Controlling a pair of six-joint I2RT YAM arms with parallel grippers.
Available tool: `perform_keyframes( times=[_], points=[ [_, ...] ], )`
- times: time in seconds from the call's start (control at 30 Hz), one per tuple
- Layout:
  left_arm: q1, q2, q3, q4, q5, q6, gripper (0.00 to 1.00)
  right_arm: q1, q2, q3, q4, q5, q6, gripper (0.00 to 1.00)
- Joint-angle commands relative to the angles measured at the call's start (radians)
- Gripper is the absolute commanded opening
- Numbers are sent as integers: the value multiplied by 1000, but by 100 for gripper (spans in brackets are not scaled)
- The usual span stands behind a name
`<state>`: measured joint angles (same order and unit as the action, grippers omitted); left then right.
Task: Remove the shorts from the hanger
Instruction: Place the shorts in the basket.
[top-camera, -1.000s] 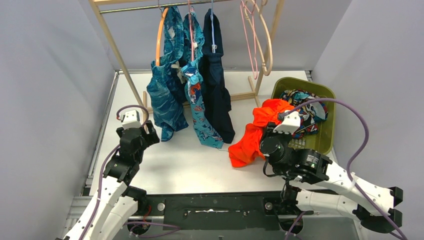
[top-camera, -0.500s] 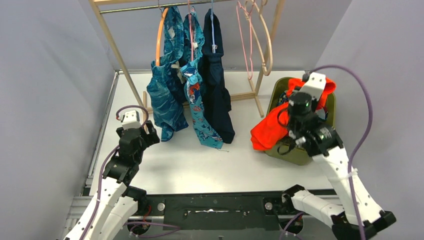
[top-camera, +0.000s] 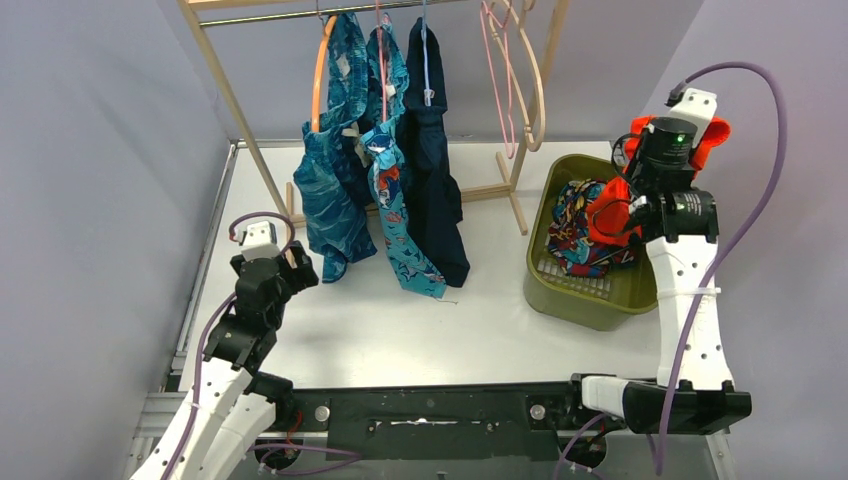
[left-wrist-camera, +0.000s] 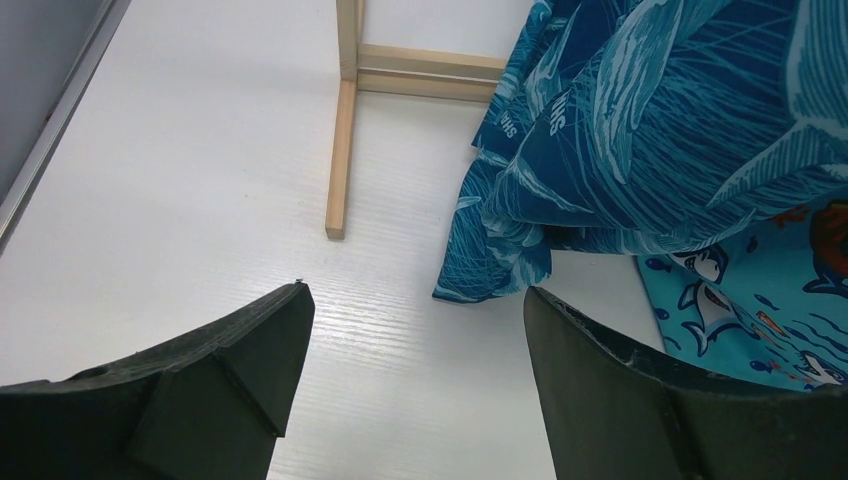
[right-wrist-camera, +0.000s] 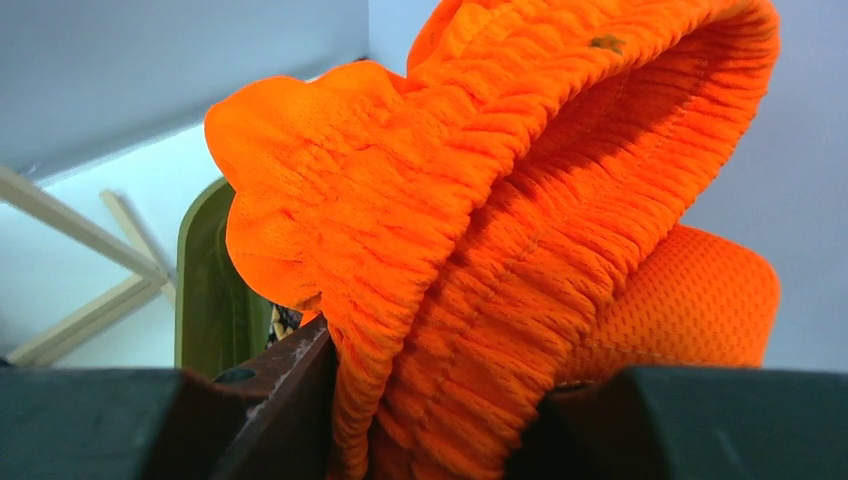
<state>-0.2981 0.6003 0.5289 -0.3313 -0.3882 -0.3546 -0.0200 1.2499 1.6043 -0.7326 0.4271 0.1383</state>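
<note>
With our right tool clamped on the orange-red shorts above the basket holding a patterned pair, three pairs hung unremoved and our left tool gaped empty.

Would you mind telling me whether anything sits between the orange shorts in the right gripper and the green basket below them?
Nothing visible does. The orange shorts hang from the right gripper above the green basket. Its top is open, and the multicolour shorts lie low inside.
</note>
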Motion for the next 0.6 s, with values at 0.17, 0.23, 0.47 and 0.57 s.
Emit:
perform_keyframes(
  times=[0.17,0.23,0.47,0.57],
  points=[
    [9,-5,10,67,17,13,77,-10,-127,-305,-70,-72,21,0],
    [8,1,11,69,21,13,77,-15,-153,-362,-85,-78,42,0],
    [11,-1,12,70,32,14,77,-118,-79,-463,-56,-160,60,4],
    [12,-6,11,69,34,14,77,-175,-54,-529,2,-201,75,5]
  ],
)
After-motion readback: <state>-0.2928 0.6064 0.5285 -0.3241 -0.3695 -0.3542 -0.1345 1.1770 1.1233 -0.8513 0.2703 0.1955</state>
